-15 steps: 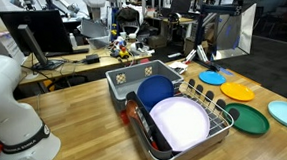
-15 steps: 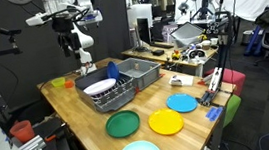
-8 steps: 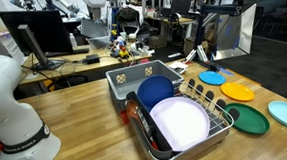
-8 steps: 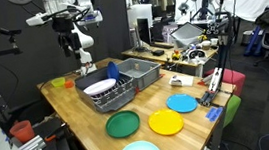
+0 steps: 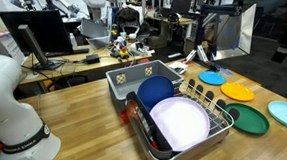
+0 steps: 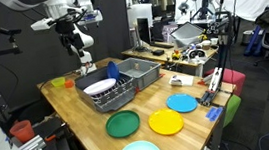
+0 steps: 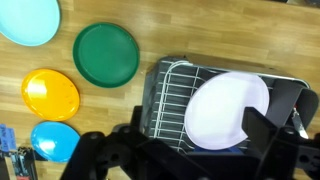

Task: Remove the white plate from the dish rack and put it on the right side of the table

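The large white plate point(image 5: 179, 123) leans in the silver wire dish rack point(image 5: 222, 116) on the wooden table point(image 5: 85, 106), with a dark blue plate point(image 5: 154, 90) behind it. In an exterior view the plate point(image 6: 101, 87) sits in the rack point(image 6: 117, 95) near the table's far end. My gripper point(image 6: 75, 43) hangs high above that end, well clear of the rack. The wrist view looks straight down on the white plate point(image 7: 228, 108) and the rack point(image 7: 172, 95). My gripper point(image 7: 197, 128) is open and empty, its jaws wide apart.
A grey plastic tub point(image 5: 135, 76) stands against the rack. Green point(image 5: 249, 118), yellow point(image 5: 235, 90), blue point(image 5: 212, 77) and pale blue point(image 5: 286, 113) plates lie flat on the table beside the rack. The robot base point(image 5: 10, 113) stands at the table's other end.
The arm's upper links have shifted a little in an exterior view. The gripper stays high above the table. The plates and the rack have not moved.
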You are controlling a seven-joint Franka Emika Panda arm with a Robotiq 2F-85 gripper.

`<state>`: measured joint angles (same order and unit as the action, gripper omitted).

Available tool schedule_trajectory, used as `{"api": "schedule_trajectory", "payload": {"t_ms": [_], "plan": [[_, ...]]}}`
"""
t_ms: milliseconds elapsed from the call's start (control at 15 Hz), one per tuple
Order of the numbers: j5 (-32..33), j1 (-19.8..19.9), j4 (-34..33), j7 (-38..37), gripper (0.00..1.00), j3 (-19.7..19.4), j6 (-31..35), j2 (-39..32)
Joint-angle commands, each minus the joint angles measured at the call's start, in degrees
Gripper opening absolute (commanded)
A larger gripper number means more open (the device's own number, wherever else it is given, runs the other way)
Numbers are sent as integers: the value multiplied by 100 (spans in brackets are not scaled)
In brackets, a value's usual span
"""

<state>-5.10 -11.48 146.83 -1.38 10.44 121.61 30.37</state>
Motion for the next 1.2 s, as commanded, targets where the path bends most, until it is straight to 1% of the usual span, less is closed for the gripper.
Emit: {"api": "schedule_trajectory", "payload": {"t_ms": [0,267,467,600,933,1000,1133], "plan": [[74,-40,90,-291,100,233,949,-510],[346,-86,48,-629,100,580,1602,-1311],[885,-49,-7,-919,100,757,1807,-1868],[1196,-60,-49,-1083,100,773,2008,-2178],[985,-177,-320,-1060,100,662,2277,-2914],[1035,-191,-158,-1008,100,653,2178,-2645],[1029,-202,-261,-1012,100,636,2243,-2860]]}}
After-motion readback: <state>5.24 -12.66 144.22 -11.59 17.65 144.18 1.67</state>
